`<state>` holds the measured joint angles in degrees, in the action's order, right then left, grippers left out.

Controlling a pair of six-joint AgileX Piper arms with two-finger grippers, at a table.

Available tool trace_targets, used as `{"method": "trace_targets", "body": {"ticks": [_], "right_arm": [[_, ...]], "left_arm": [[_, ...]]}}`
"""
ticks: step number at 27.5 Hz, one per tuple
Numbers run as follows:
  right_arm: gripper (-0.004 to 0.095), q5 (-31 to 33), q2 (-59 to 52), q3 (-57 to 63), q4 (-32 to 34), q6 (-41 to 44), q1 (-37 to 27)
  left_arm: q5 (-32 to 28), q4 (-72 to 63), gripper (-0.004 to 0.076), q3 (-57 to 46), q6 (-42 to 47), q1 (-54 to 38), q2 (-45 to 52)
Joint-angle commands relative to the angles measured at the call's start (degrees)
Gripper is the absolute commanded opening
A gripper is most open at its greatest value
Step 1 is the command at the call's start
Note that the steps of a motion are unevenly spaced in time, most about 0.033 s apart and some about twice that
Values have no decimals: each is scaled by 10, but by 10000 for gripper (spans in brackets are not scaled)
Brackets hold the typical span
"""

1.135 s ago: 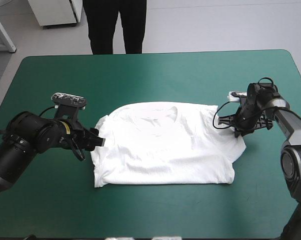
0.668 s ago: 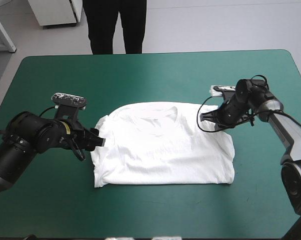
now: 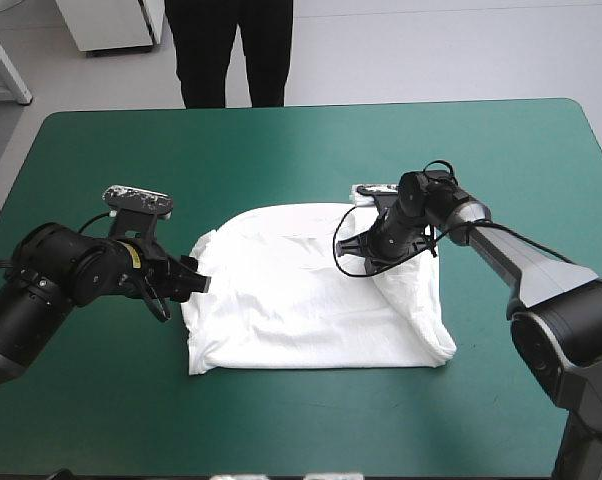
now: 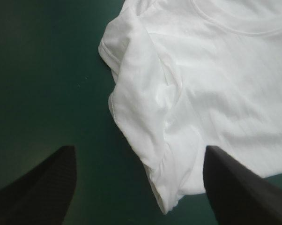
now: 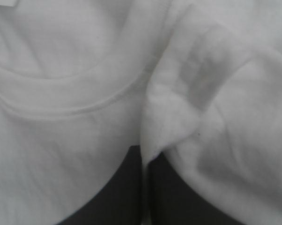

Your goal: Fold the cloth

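The T-shirt (image 3: 291,290) lies on the teal-green cover at mid-table. Its near hem (image 3: 301,362) runs roughly parallel to the near edge.

- Left end effector (image 3: 199,282): released, black fingers spread wide, raised at the shirt's left side. The left sleeve (image 4: 141,93) lies bunched just ahead of it and between the fingers. I see no grip on it.
- Right end effector (image 5: 144,161): clenched on the T-shirt, a doubled edge of cloth pinched between the fingertips. It hangs over the chest just short of the collar (image 5: 75,105). The shirt's right side trails from it as a raised flap (image 3: 411,300), lifted over the body.
- Far strip of the worktop: bare cover.

Judgement: the right-side fold is partway across and not laid down.

Risks from here:
- The pinch looks thin. A quick sweep could pull the cloth free and drop the flap short or skewed.
- The flap's near corner rides low. Dragging it could rumple the layer beneath.
- The rumpled left sleeve, if folded as it lies, would lock in a lump.
- If the left fingers advance low, they could shove the sleeve rather than straddle it.
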<state>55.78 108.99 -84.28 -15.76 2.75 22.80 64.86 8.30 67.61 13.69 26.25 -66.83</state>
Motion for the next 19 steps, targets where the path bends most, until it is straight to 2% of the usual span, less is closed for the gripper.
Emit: {"method": "trace_targets", "body": {"ticks": [1, 5, 7, 11, 15, 19], "right_arm": [[125, 0, -16, -17, -13, -5, -1], [392, 20, -19, -17, -43, -21, -1], [493, 26, -28, -17, -48, -21, -1], [511, 44, -69, -17, -31, -15, -1], [509, 71, -149, 1, 53, 28, -1], [509, 92, -223, 53, 107, 59, -1]], "left_arm": [[-18, 1, 545, 19, 5, 3, 9], [-18, 1, 545, 19, 5, 3, 9], [-18, 1, 545, 19, 5, 3, 9], [-16, 1, 545, 19, 5, 3, 9], [-7, 1, 545, 19, 13, 3, 9], [19, 1, 545, 19, 34, 3, 9]]}}
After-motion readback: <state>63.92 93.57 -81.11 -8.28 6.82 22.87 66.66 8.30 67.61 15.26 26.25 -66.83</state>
